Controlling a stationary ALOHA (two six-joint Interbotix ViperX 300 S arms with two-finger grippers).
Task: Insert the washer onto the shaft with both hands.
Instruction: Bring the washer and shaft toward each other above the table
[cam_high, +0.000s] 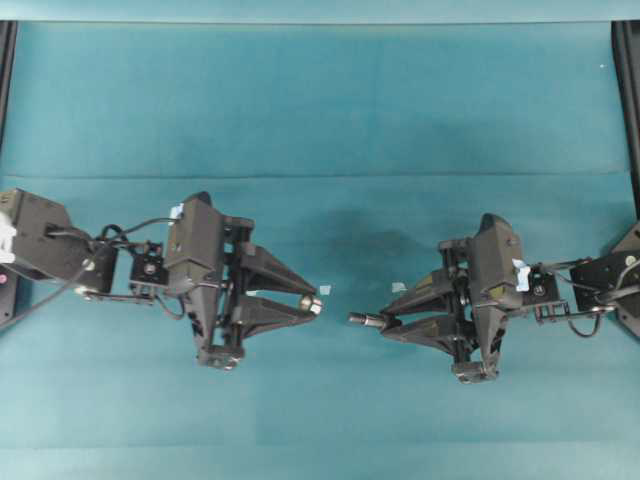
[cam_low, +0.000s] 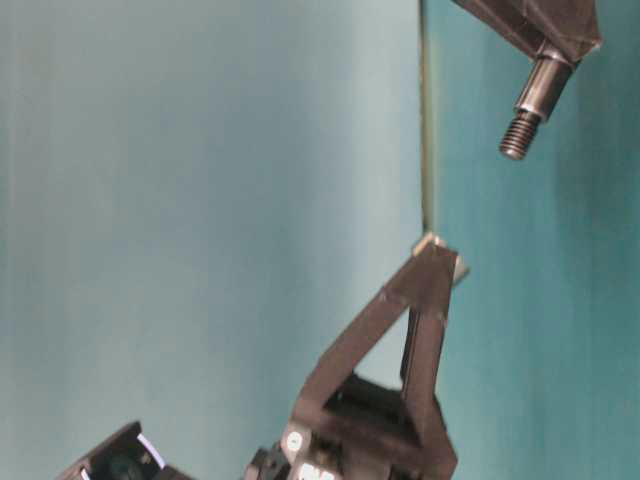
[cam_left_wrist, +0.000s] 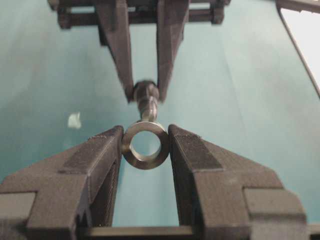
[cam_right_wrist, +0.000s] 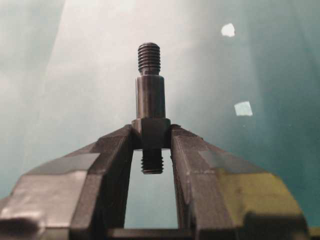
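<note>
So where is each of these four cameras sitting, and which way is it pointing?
Overhead: above, looking down at the teal table; both arms, left gripper and right gripper facing each other, a little apart.
Table-level: low, facing the gripper tips; the shaft hangs above.
Left wrist: on the left arm, looking along its fingers at the washer.
Right wrist: on the right arm, along its fingers.
Both wrist views show the shaft.

A teal desk (cam_high: 320, 110) spreads beneath everything. Two small pale tape squares (cam_high: 325, 289) (cam_high: 398, 287) lie on it between the two hands, near their fingertips.
</note>
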